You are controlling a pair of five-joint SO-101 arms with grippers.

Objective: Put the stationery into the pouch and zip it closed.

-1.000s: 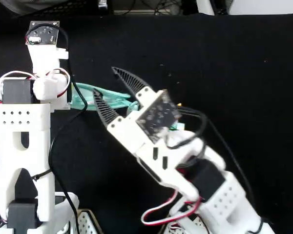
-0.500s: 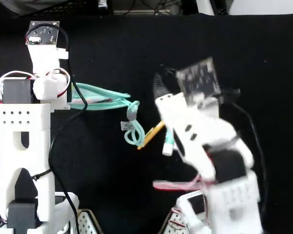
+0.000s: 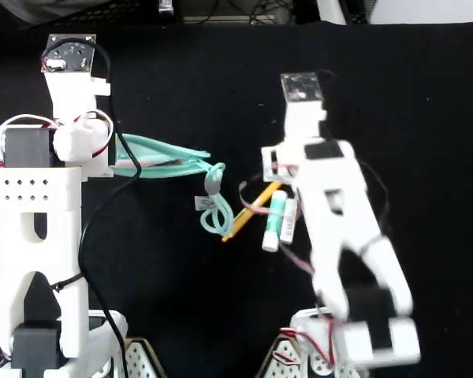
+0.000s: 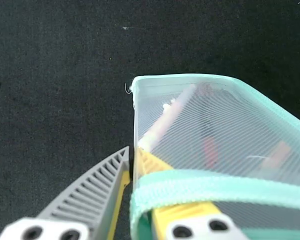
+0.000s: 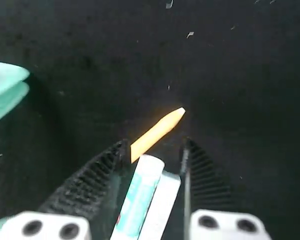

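The left gripper [image 4: 134,152] is clamped on the edge of the teal mesh pouch [image 4: 215,135], which in the high view stretches from that arm toward 3 o'clock. On the black table [image 3: 426,118], at 4 o'clock from the pouch, lie an orange pencil [image 3: 248,214], a glue stick [image 3: 273,222] and a white stick [image 3: 288,223]. The right gripper [image 5: 155,144] has its jaws parted, straddling the two sticks, with the pencil tip just beyond its fingertips

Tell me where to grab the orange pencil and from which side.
Take the orange pencil mid-shaft from above, I'd say, right claw across it: it lies flat and slanted, glue stick beside one end, the pouch's cord by the other.
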